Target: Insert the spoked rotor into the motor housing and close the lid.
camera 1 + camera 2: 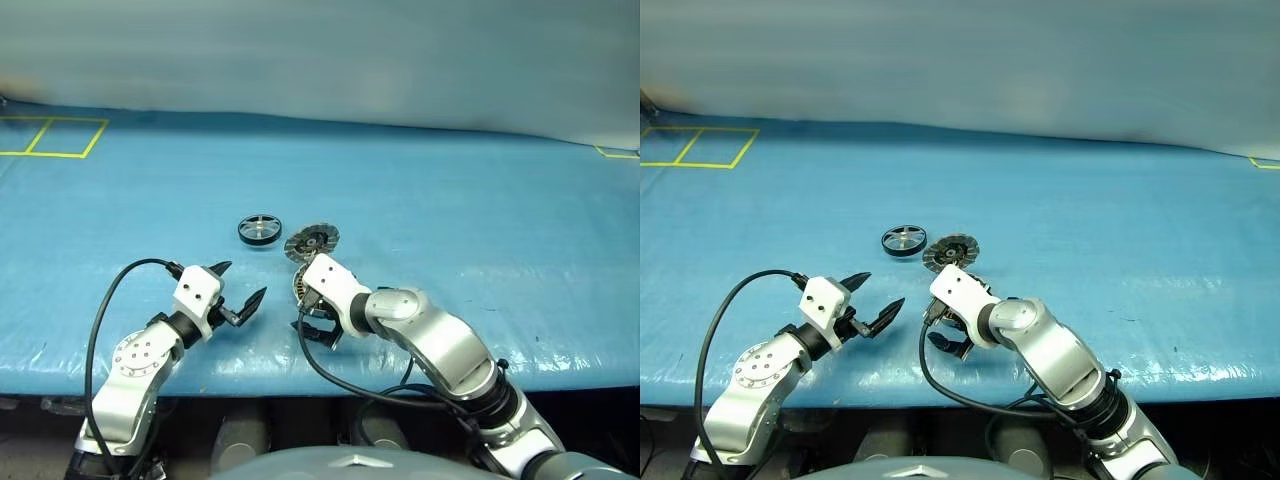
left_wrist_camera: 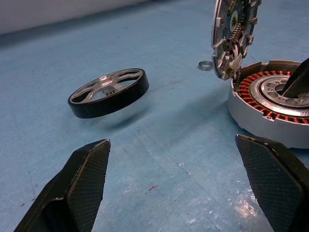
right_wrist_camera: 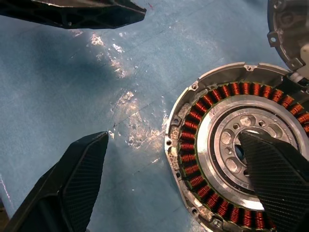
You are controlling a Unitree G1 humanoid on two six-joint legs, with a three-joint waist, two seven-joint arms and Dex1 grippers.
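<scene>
Lid [image 2: 231, 36] stands propped open so the housing [image 3: 231, 150] can take the rotor [image 1: 260, 229] lying apart on the table, while both grippers, left [image 1: 240, 285] and right [image 1: 318, 329], gape wide, holding nothing.

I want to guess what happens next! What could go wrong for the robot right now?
1. The lid stands up on its edge over the motor cup. A bump from the right gripper, open just above the cup, could knock it shut before the wheel goes in.
2. The wheel lies apart on the blue table, so it may slip or roll when grabbed.
3. A tiny loose ring near the lid could get pushed away.
</scene>
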